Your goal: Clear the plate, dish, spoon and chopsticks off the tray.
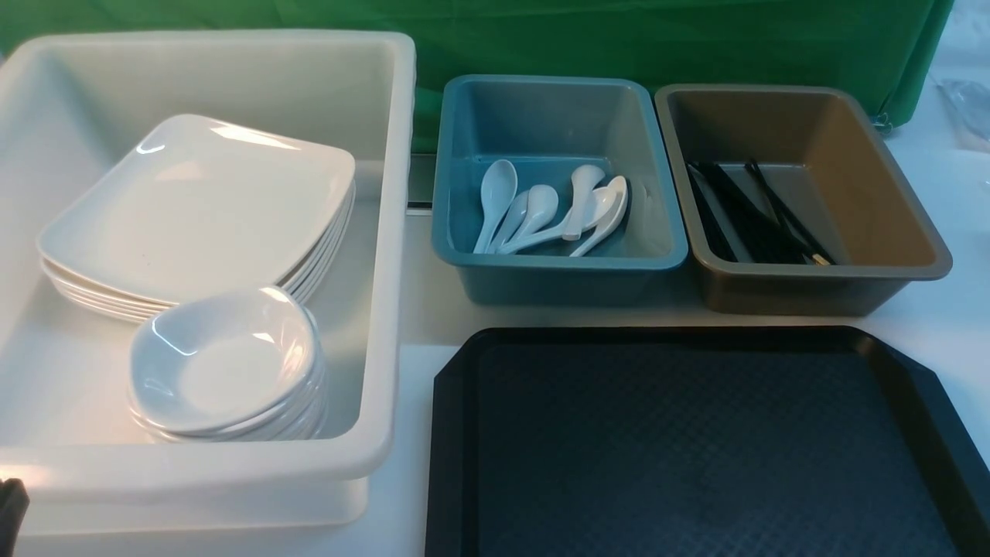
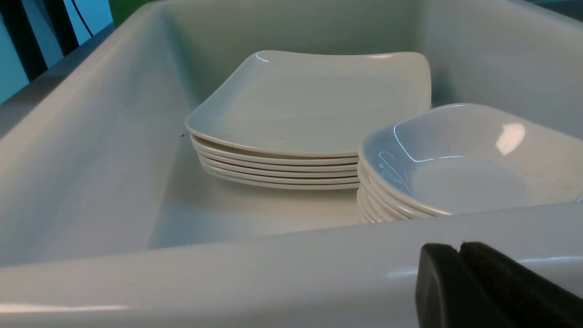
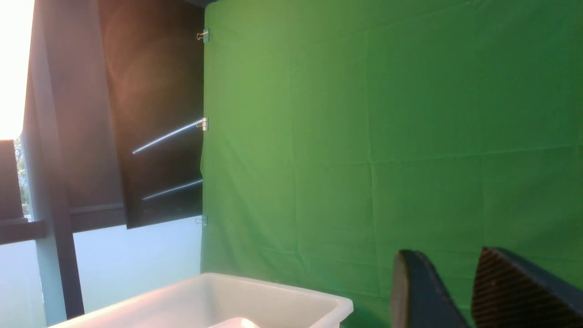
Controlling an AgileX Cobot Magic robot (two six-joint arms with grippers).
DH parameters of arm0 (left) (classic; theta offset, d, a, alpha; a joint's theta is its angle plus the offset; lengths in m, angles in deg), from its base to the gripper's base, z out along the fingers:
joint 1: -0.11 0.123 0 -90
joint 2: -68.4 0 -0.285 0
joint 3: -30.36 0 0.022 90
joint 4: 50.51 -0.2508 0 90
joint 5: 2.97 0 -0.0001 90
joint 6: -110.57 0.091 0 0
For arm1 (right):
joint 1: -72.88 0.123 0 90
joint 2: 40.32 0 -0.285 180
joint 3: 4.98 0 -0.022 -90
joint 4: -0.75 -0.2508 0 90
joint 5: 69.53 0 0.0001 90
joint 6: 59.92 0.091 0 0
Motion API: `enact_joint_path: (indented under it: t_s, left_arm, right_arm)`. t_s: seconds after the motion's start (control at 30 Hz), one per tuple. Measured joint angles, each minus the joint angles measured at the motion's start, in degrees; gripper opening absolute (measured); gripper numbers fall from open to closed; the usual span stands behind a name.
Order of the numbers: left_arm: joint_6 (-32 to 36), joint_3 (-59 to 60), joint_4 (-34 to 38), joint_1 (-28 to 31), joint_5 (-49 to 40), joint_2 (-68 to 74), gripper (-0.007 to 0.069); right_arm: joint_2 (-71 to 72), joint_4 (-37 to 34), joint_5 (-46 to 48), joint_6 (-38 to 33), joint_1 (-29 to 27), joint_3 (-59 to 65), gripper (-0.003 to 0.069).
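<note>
While tray (image 1: 456, 464) bare: plates/dishes in white bin (image 1: 387, 232); L jaws clenched, R jaws parted.

Looks like a lab/staged test setup, not a real kitchen. Green cloth backdrop (image 3: 387, 136) hung behind the table, held w/ binder clips (image 3: 202, 124) along its edge, beside a dark panel (image 3: 150, 114) and a window (image 3: 13, 68). White tabletop (image 1: 951, 309) laid out like a canteen dish-return station: white bin (image 1: 387, 232) w/ stacked plates (image 1: 201, 209) and small dishes (image 1: 224, 363), blue bin (image 1: 557, 263) w/ spoons (image 1: 541, 209), brown bin (image 1: 820, 286) w/ chopsticks (image 1: 750, 213), black tray (image 1: 696, 449) in front. Everything clean, sorted by type, no food.
</note>
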Motion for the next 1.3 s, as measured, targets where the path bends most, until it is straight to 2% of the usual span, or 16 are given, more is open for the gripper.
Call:
enact_joint_path:
  t_s: [0.77,0.83,0.97,1.03,1.3]
  left_arm:
    - [0.0,0.0,0.0,0.0,0.0,0.0,0.0017]
    - [0.0,0.0,0.0,0.0,0.0,0.0,0.0017]
    - [0.0,0.0,0.0,0.0,0.0,0.0,0.0017]
    - [0.0,0.0,0.0,0.0,0.0,0.0,0.0017]
    - [0.0,0.0,0.0,0.0,0.0,0.0,0.0028]
  right_arm:
    - [0.0,0.0,-0.2,0.0,0.0,0.0,0.0235]
    - [0.0,-2.9,-0.5,-1.8,0.0,0.2,0.0237]
    - [-0.1,-14.2,-0.5,-14.4,0.0,0.9,0.0237]
    - [-0.5,-16.8,-0.5,-17.0,0.0,1.1,0.0237]
    - [-0.6,-18.6,3.9,-18.9,-0.4,1.6,0.0237]
